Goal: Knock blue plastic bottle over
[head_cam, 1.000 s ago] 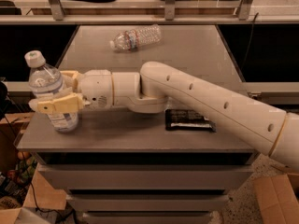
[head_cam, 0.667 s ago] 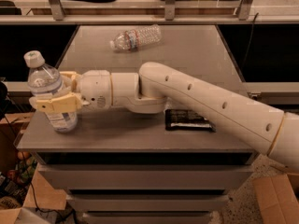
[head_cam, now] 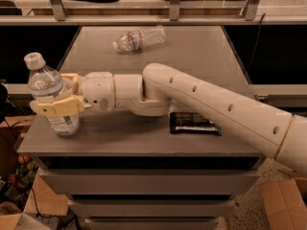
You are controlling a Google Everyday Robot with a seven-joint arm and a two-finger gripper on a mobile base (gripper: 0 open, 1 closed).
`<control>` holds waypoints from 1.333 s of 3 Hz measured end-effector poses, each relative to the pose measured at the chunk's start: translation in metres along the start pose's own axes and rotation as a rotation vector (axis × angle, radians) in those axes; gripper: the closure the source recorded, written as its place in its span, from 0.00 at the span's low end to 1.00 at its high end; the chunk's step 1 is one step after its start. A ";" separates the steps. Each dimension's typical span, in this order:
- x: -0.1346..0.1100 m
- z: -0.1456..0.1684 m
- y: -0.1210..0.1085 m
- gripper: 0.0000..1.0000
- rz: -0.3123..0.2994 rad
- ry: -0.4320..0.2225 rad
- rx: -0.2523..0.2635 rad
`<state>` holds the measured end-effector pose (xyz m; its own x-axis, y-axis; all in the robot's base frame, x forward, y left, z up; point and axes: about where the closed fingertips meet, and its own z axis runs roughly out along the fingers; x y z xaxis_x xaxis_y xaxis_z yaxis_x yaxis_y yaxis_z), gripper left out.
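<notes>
The blue plastic bottle (head_cam: pixel 64 122) is a clear bottle with a white cap and a pale label. It stands upright at the front left corner of the grey table (head_cam: pixel 120 135), close to the left edge. My gripper (head_cam: pixel 49 95) reaches in from the right at the bottle's mid height. Its near finger (head_cam: pixel 57 107) crosses the front of the bottle and the far finger (head_cam: pixel 70 77) sits behind it, so the jaws are closed on the bottle's body.
A smaller ridged bottle with a red-blue label (head_cam: pixel 140 38) lies on its side at the back of the table. A flat black packet (head_cam: pixel 194 123) lies near the front edge under my arm. Cardboard boxes (head_cam: pixel 285 202) stand on the floor at both sides.
</notes>
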<state>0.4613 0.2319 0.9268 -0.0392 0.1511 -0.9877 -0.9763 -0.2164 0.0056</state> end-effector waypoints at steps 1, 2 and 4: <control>-0.008 0.003 -0.002 1.00 -0.002 0.059 0.010; -0.019 0.014 -0.006 1.00 -0.014 0.118 0.012; -0.049 0.051 -0.016 1.00 -0.077 0.397 -0.010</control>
<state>0.4679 0.2768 0.9828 0.1212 -0.2164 -0.9688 -0.9709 -0.2290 -0.0703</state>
